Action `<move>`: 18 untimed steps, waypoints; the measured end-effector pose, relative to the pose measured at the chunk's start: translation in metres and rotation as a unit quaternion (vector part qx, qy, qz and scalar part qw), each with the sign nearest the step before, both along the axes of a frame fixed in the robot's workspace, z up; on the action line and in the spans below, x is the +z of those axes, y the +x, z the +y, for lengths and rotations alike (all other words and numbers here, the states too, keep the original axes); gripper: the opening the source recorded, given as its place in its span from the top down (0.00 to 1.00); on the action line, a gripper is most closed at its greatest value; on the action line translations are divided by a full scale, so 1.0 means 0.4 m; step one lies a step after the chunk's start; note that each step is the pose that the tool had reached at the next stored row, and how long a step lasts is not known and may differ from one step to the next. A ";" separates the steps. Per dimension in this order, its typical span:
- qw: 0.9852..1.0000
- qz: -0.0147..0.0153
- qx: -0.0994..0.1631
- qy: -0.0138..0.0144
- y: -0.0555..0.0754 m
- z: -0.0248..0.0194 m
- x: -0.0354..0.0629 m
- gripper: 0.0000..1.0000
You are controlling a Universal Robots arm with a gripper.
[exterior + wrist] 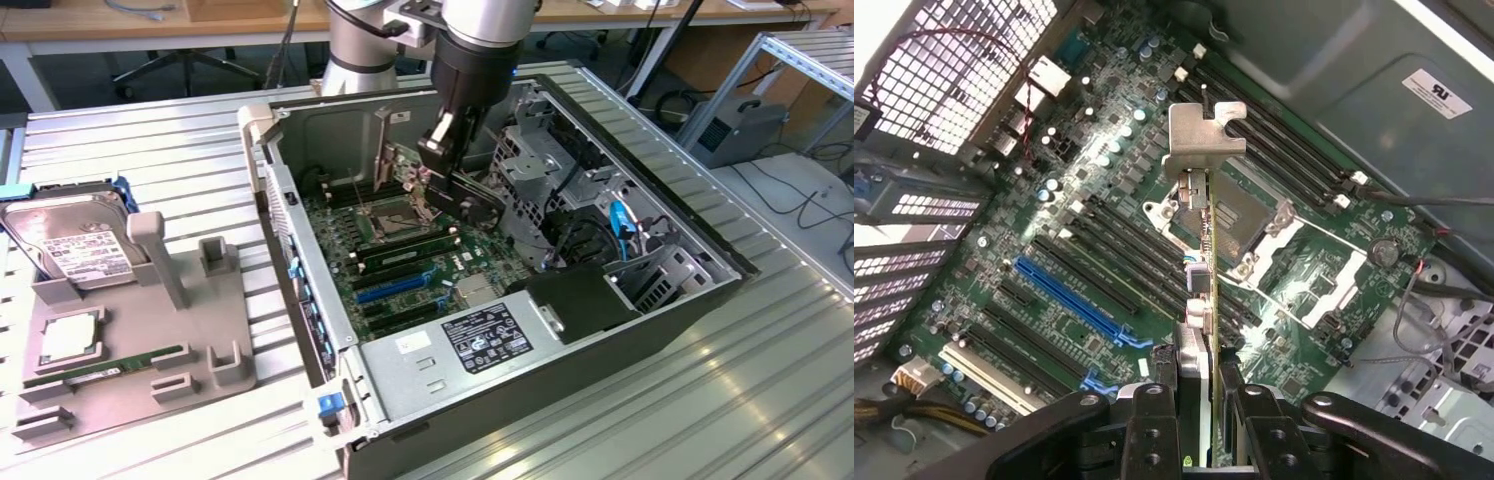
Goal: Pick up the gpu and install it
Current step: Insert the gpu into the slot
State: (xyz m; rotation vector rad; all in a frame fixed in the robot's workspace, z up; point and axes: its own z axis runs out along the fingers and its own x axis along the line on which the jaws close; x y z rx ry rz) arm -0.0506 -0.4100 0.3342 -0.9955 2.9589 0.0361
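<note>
The gripper (1197, 405) is clamped on the gpu (1202, 260), upper centre of the exterior view inside the computer case (400, 385). The card's long axis runs straight out from the fingers, bracket (1199, 140) farthest, above the CPU socket (1254, 225). The blue slot (1069, 295) lies toward that view's lower left.

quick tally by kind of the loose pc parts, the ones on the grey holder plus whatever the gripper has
hard drive: 1
processor chip: 1
memory stick: 1
gpu, clamped in the gripper: 1
total: 4
</note>
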 end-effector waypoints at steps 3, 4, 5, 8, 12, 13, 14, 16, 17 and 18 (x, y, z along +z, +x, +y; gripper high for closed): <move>1.000 0.000 0.008 0.000 0.000 0.000 0.000 0.73; 1.000 0.000 0.011 0.000 0.000 0.000 0.000 0.73; 1.000 0.000 0.014 0.000 0.000 0.000 0.000 0.73; 1.000 0.000 0.021 0.000 0.000 0.000 0.000 0.73; 0.999 0.000 0.032 0.000 0.000 0.000 0.000 0.73; 0.999 0.000 0.034 0.000 0.000 0.000 0.000 0.73; 0.999 0.000 0.037 0.000 0.000 0.000 0.000 0.73; 0.999 0.000 0.045 0.000 0.000 0.000 -0.001 0.73; 0.999 0.000 0.051 -0.001 0.000 0.000 -0.001 0.73; 0.999 0.000 0.053 -0.001 0.000 0.000 -0.001 0.73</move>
